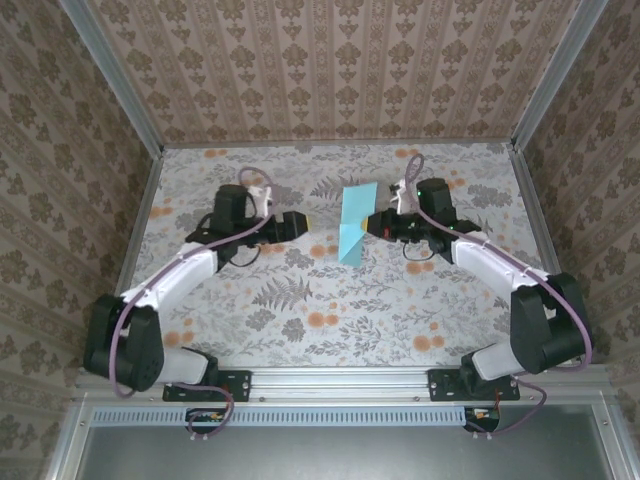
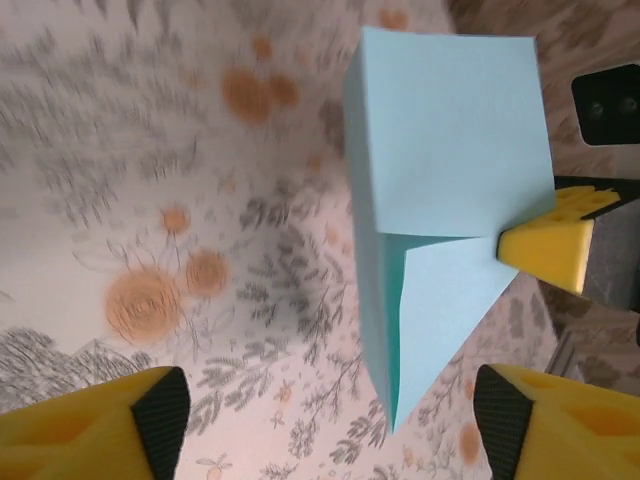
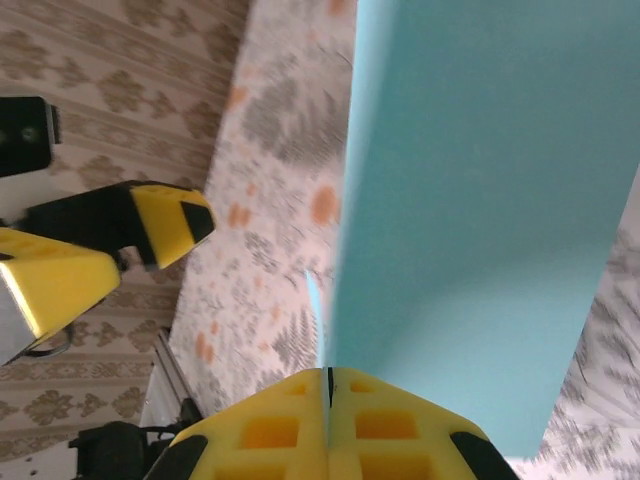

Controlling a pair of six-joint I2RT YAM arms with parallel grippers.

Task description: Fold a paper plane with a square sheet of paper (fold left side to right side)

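Right gripper (image 3: 328,378) jaws clamp shut on the folded paper (image 3: 480,200) at lower centre; left gripper (image 2: 330,415) gapes open, the paper just beyond its fingertips, untouched.

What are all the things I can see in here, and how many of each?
sheet of paper: one, light turquoise, partly folded, mid-table between the two grippers
table: one, pale cloth with grey ferns and orange flowers, under everything
walls: three, brown patterned wallpaper, left, back and right of the table
metal rail: one, silver, along the near edge, carrying both arm bases
left arm: one, black and white, reaching in from the left
right arm: one, black and white, reaching in from the right
left gripper: one, yellow-tipped, open, just left of the paper
right gripper: one, yellow-tipped, shut on the paper's right edge
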